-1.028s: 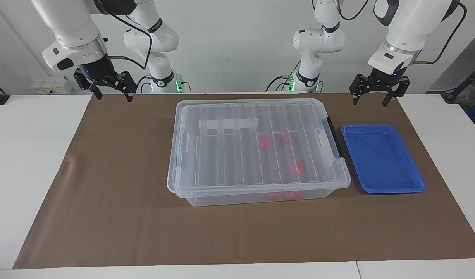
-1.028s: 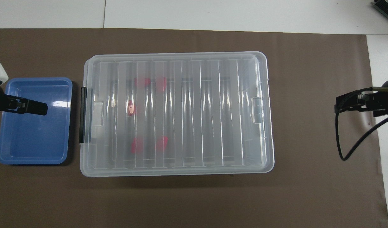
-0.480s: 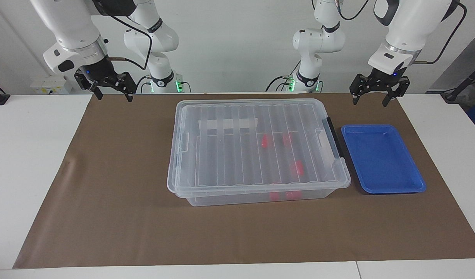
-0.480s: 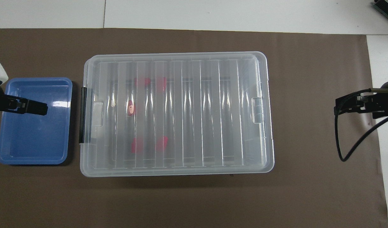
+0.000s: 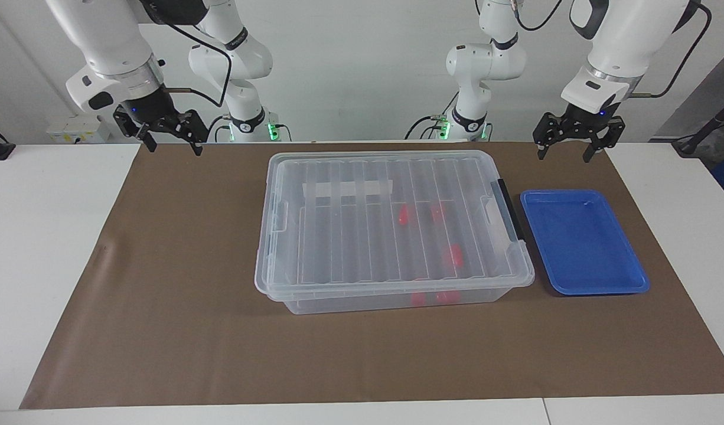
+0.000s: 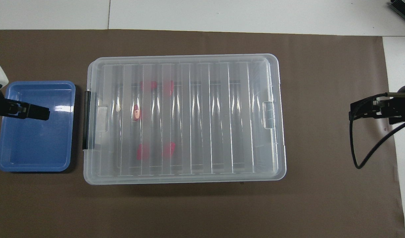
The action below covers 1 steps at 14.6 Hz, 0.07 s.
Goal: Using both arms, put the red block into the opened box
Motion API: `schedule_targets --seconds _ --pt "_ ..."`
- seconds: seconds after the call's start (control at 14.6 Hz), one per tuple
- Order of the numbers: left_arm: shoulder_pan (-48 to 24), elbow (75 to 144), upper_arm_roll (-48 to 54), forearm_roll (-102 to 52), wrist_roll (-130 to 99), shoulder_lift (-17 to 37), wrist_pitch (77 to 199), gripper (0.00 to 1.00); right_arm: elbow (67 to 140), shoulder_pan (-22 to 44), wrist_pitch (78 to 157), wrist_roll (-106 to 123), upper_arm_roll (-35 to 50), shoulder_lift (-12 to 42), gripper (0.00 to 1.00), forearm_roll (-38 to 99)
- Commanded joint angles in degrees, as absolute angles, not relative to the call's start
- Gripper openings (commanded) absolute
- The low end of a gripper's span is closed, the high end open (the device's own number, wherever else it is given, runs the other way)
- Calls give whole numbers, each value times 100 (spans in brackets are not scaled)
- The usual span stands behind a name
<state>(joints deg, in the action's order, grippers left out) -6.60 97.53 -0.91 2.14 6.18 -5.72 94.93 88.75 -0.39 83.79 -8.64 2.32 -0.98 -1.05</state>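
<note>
The clear box (image 5: 391, 177) stands mid-mat with its ribbed lid (image 6: 189, 115) lying flat on top, black handle (image 5: 508, 209) toward the left arm's end. Several red blocks (image 5: 455, 255) show through the plastic inside it, among them a red block (image 6: 136, 112) near the handle end. My left gripper (image 5: 563, 157) hangs open and holds nothing, above the blue tray. My right gripper (image 5: 174, 149) hangs open with nothing in it, above the middle of the mat's edge at the right arm's end. Neither touches the box.
A shallow blue tray (image 5: 598, 283) with nothing in it lies beside the box's handle end. A brown mat (image 5: 179, 307) covers the white table (image 5: 37, 236). A black cable (image 6: 357, 158) loops down from the right gripper.
The right gripper has barely moved. The left gripper, box and blocks stay as they were.
</note>
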Motion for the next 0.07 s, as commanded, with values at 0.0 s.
schedule_targets --seconds 0.0 --pt "-642 9765 -97 176 642 -624 9457 100 9097 -97 8402 -949 255 -272 100 -79"
